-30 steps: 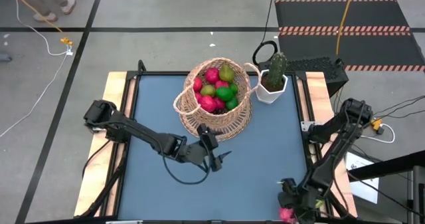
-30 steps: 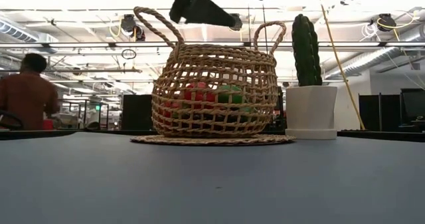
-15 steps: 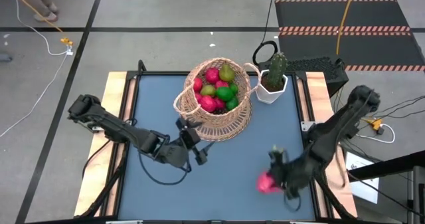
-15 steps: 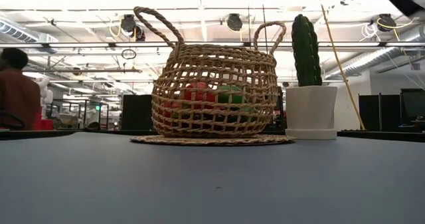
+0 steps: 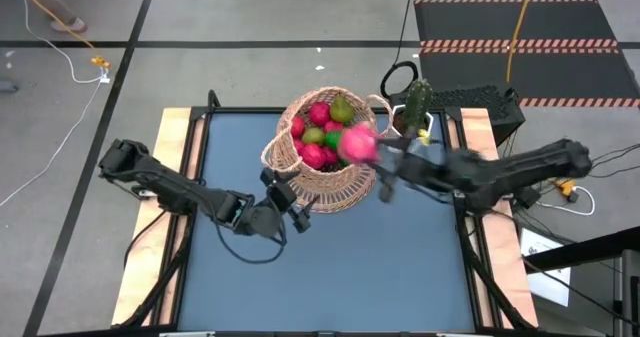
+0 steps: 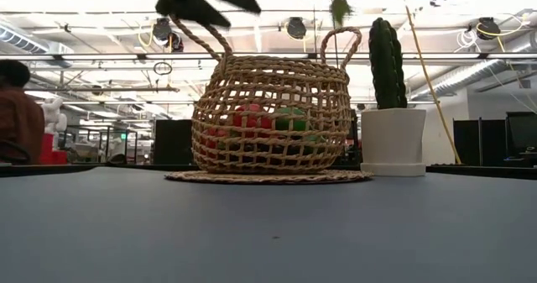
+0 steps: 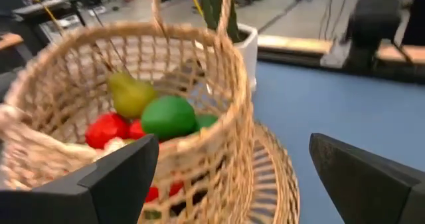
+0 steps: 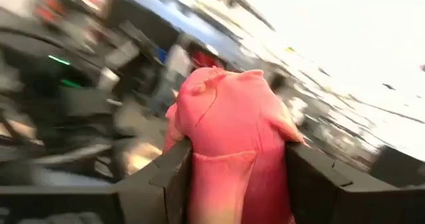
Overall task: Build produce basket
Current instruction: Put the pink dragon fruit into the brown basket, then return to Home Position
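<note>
The wicker basket [image 5: 322, 162] stands at the table's far middle on its flared base [image 6: 268, 176]. It holds produce: a pear [image 7: 129, 94], a green lime [image 7: 169, 117] and red apples [image 7: 109, 127]. My right gripper [image 5: 366, 151] is shut on a pink dragon fruit [image 5: 358, 144] above the basket's right rim. The fruit fills the right wrist view [image 8: 232, 131]. My left gripper [image 5: 297, 203] hangs open beside the basket's near left wall and holds nothing; its fingers [image 7: 113, 181] frame the basket. My right gripper pinches the dragon fruit between its two fingers, one on each of two opposite sides [image 8: 199, 164]. The fingers reach in about level from the table's right. The fruit is lifted clear, over the basket's right rim.
A green cactus in a white pot [image 5: 409, 129] stands just right of the basket, close behind my right arm. A black cable loop [image 5: 398, 77] lies beyond it. The blue table [image 5: 340, 267] stretches bare toward the near edge. A person [image 6: 18, 107] shows far off in the room.
My right gripper has risen from the table's near right corner with the dragon fruit. It swung toward the far edge and the left until it hung over the basket, and it turned from pointing down to about level. My left gripper has drawn back toward the table's left.
</note>
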